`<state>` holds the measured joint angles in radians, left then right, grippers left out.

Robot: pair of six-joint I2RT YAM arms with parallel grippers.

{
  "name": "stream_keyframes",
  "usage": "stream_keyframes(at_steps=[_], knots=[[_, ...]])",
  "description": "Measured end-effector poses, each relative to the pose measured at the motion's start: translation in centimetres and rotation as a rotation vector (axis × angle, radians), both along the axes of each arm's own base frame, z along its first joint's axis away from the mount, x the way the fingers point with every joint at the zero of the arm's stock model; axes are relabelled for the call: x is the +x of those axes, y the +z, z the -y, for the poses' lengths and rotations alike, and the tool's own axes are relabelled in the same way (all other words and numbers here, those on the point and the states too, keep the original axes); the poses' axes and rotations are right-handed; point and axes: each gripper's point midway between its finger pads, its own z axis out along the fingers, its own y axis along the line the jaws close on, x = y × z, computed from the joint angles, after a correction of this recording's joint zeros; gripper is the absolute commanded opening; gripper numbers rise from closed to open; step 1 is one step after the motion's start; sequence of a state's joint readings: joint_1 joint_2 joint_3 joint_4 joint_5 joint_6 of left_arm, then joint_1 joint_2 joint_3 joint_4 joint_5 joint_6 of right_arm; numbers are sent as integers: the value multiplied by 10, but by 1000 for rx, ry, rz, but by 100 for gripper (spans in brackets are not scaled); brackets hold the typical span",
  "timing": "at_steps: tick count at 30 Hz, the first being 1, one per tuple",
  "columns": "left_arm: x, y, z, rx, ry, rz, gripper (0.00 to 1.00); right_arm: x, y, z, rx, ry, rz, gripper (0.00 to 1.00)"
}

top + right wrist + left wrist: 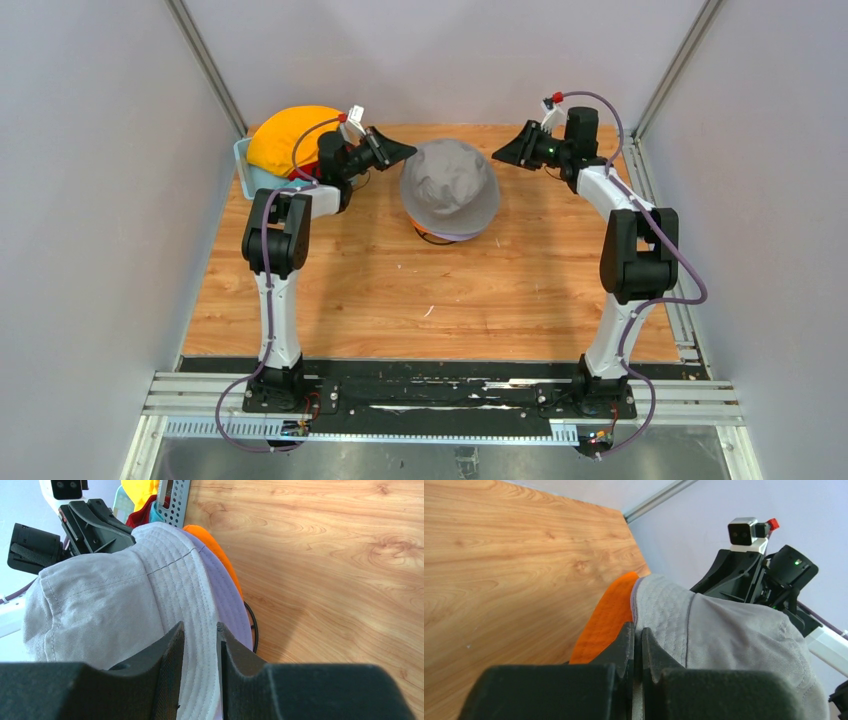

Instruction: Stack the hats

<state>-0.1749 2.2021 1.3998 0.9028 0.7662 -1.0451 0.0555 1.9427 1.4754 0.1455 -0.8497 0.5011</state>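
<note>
1. The grey hat [450, 185] sits on top of the stack at mid-surface [400, 290]. It lies over a lavender hat [231, 607] and an orange hat [606, 620], all on a black wire stand [253, 625].
2. The left end effector [638, 630] is closed to a sliver at the grey brim's edge. It looks to be nipping the brim, though the contact itself is hard to see.
3. The right end effector [200, 630] is part open. The brim shows through the gap and nothing is clamped.
4. Risk: if the left arm pulls away while pinching, the soft brim would probably drag. That could tilt the grey hat or slide it off the crowns below.
5. Risk: the stack rests on a light wire frame. A sideways tug or a knock from either arm could shift all three hats, or the stand itself.
6. Risk: the basket [243, 165] is just behind the left arm, so a wide swing back might clip it.
7. The hats are limp woven cotton with rounded crowns and stitched, floppy brims, so they would fold readily under a pinch.
8. More hats wait in the perforated plastic basket: yellow [290, 135], red [142, 516] and teal [157, 513].
9. The surface is smooth wood grain.
</note>
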Motion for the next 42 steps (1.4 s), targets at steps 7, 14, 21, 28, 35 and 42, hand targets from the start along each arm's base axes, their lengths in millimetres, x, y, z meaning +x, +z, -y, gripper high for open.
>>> stream_keyframes(at_steps=[7, 14, 21, 28, 35, 42], knots=[[5, -19, -2, 67, 17, -56, 0, 0, 1, 0, 4, 2, 5, 30], [5, -36, -3, 113, 26, -103, 0, 0, 1, -1, 4, 2, 3, 30], [6, -37, -3, 120, 32, -113, 0, -4, -5, 0, 5, 1, -12, 30], [8, -36, -4, 122, 40, -114, 0, -31, -10, -1, 48, -21, -98, 44], [8, -36, -4, 123, 40, -114, 0, -47, -13, -3, 115, -52, -178, 47], [8, -35, -4, 123, 40, -114, 0, -60, -24, -5, 156, -74, -262, 48]])
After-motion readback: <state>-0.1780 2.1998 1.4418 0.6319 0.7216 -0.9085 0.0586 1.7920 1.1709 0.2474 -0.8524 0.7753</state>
